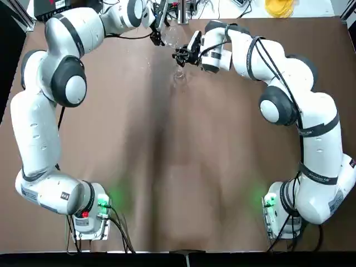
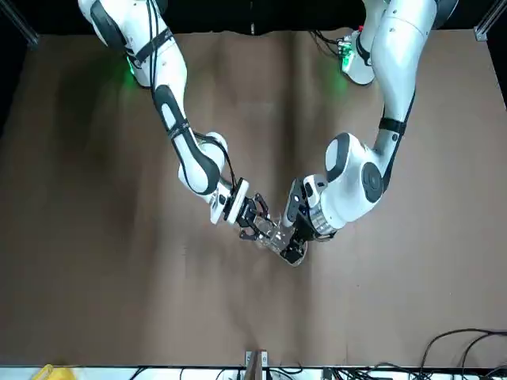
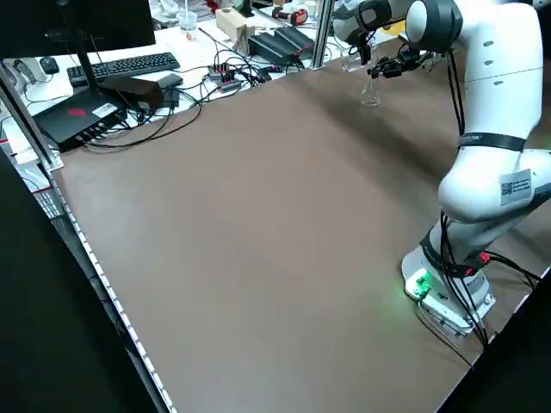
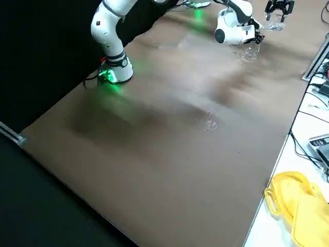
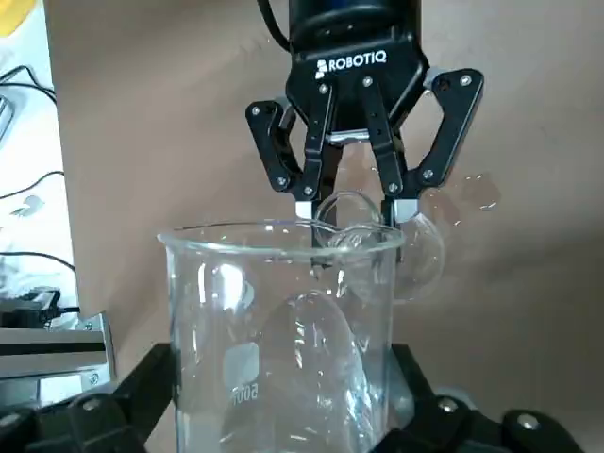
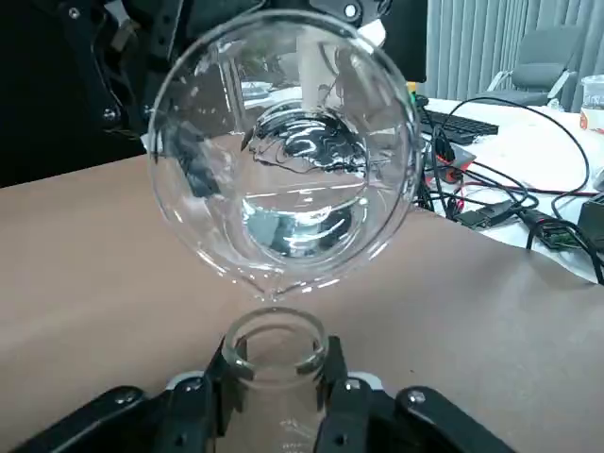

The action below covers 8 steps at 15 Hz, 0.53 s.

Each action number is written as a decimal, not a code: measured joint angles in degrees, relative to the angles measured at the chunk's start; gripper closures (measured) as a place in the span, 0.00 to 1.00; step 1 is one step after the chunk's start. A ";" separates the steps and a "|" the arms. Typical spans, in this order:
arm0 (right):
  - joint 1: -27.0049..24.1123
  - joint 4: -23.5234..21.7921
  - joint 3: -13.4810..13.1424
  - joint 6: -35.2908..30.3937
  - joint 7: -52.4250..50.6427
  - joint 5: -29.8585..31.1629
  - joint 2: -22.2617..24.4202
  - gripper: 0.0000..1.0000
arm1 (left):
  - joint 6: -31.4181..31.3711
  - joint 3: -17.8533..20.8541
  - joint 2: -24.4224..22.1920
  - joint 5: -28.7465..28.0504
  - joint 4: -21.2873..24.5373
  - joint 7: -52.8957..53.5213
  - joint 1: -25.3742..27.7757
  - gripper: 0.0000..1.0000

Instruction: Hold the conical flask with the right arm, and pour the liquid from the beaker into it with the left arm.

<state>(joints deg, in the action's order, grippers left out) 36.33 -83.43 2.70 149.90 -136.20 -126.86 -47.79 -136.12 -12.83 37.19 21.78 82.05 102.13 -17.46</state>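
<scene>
I have both vessels gripped at the far middle of the surface (image 1: 178,183), and I judge the pour to be right at its start. The right pincer (image 6: 276,377) is clamped on the neck of the conical flask (image 6: 276,351), which stands upright with its open mouth showing as a clear ring. The left pincer (image 5: 283,415) holds the beaker (image 5: 283,330) around its body, tipped well over toward the flask.

In the right wrist view the beaker's spout hangs just above the flask's mouth, close but apart from it. A pool of clear liquid sits low in the tilted beaker, short of the lip; I see no stream crossing. So grasping and lining up look done, and what is left is the pour itself: more tilt until the liquid runs over the spout.

Both vessels are thin colourless glass. The beaker is a wide-mouthed cylinder with faint white printing on its wall. The flask is much fainter, little more than glints, with a narrow neck widening below. Whether it holds any liquid I cannot tell.
</scene>
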 joint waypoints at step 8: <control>0.17 0.06 0.18 0.00 -0.01 -0.31 -0.01 0.61 | -0.52 -0.03 -0.22 -7.89 0.01 -7.79 -0.44 0.04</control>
<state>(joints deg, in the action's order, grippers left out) 36.50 -83.37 2.89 149.90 -136.20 -127.17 -47.80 -136.64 -12.86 36.97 13.88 82.06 94.34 -17.90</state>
